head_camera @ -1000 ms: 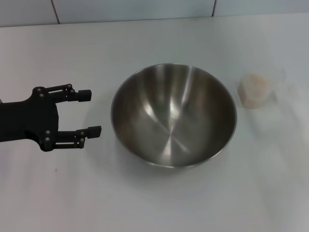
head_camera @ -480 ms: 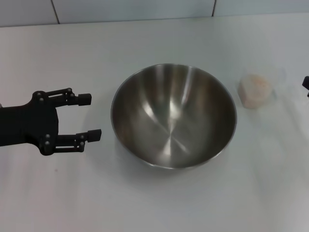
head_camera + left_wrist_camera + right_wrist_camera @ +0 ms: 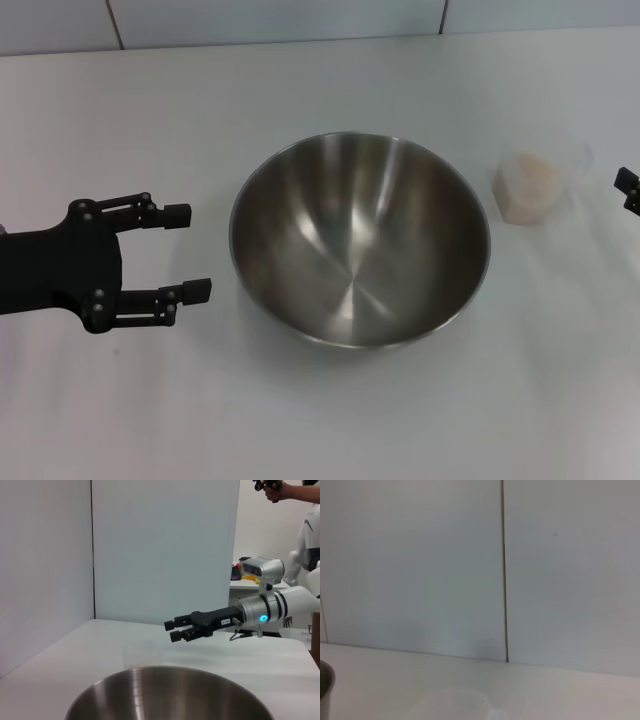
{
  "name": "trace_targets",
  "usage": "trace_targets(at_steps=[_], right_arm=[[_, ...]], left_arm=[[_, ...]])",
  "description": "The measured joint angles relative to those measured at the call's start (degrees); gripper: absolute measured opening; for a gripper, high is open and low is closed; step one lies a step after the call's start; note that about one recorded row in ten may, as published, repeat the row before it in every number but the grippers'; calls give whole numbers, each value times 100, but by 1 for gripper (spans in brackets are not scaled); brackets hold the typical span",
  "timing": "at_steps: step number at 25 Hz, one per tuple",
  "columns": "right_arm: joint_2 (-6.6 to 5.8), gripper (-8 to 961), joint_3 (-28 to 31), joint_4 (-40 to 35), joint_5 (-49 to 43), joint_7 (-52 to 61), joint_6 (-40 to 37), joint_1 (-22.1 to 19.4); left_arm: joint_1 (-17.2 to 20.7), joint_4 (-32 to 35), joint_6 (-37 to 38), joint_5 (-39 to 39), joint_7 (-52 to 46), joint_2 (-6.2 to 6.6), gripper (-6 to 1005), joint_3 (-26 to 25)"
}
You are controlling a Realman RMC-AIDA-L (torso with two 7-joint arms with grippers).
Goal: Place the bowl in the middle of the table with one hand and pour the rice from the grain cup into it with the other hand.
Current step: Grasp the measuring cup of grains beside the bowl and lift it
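Observation:
The steel bowl (image 3: 360, 240) stands upright in the middle of the white table (image 3: 330, 420); I see nothing in it. My left gripper (image 3: 190, 251) is open and empty, a short way left of the bowl and not touching it. The clear grain cup (image 3: 528, 187), pale beige with rice (image 3: 530, 172), stands upright to the right of the bowl. My right gripper (image 3: 629, 191) just shows at the right edge, right of the cup and apart from it. In the left wrist view the bowl's rim (image 3: 170, 672) fills the bottom and the right gripper (image 3: 173, 631) hovers beyond it, fingers apart.
A pale wall with a dark seam (image 3: 444, 15) runs behind the table's far edge. The right wrist view shows that wall (image 3: 420, 570), the bowl's edge (image 3: 325, 680) and the faint cup (image 3: 455, 705). A stand with equipment (image 3: 260, 570) is beyond the table.
My left gripper has stayed about where it was beside the bowl, still open. My right gripper has come into view at the right edge, toward the cup. Bowl and cup have not moved.

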Motion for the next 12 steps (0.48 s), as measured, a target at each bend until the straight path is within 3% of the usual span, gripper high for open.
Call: trace_targets(at_steps=[12], right_arm=[[4, 785, 0, 459, -6, -260, 447, 351]], left_arm=[[-14, 25, -3, 0, 8, 5, 805, 0]])
